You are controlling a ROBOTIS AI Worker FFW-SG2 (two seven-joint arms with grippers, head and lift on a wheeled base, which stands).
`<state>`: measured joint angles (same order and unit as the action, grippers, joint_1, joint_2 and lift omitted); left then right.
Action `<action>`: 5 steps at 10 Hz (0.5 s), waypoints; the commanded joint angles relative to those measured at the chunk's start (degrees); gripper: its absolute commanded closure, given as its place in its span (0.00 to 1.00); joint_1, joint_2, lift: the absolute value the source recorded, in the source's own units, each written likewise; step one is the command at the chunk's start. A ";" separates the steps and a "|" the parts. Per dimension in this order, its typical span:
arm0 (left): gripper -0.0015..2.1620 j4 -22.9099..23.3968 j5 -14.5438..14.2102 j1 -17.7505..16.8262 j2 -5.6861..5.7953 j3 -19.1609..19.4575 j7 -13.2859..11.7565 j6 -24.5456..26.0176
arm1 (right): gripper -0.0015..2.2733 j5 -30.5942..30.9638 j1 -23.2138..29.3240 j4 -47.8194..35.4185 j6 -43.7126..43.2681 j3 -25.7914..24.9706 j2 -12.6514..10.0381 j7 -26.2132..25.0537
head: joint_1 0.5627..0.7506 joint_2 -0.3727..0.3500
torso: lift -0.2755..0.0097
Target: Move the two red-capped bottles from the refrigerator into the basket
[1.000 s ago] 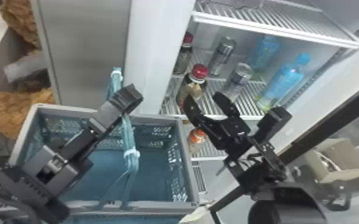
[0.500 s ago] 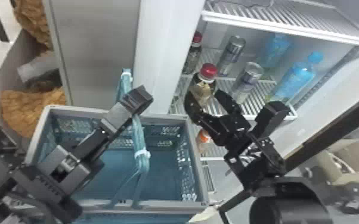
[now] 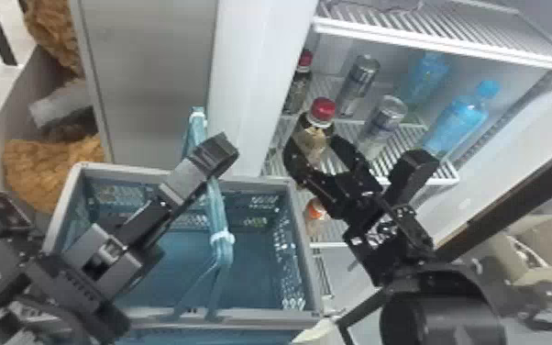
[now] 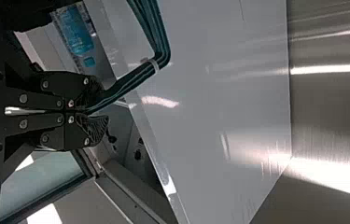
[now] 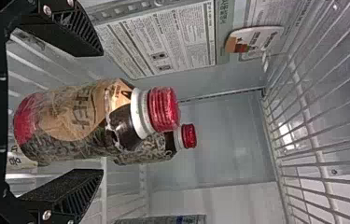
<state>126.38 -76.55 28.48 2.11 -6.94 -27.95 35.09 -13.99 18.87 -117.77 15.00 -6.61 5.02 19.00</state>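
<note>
Right claw: fingers parted, nothing gripped. Near bottle between them, upright on shelf, long axis vertical; this claw nearer. Far bottle beyond, slightly left. Left claw clenched on basket handle.

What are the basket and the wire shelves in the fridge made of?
The basket looks like matte plastic, judging by the patterned openings in its walls. The wire shelves look like metal rods with a smooth white coating: thin, evenly spaced and lightly glossy, though plastic remains possible.
</note>
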 commanded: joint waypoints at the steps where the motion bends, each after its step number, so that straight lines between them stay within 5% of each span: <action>1: 0.56 -0.03 0.00 -0.08 0.00 -0.03 0.00 0.06 | 0.05 0.05 -1.30 1.54 -0.10 0.33 0.26 -0.02 | 0.70 0.11 | 0.97; 5: 0.56 -0.03 0.00 0.06 0.09 -0.14 0.08 0.34 | 0.10 -0.30 -3.41 4.22 -0.94 0.79 0.70 -0.37 | 0.70 0.12 | 0.97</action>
<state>126.35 -76.55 28.54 2.14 -7.08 -27.90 35.39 -14.17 15.67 -113.94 14.27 -5.83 5.68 18.65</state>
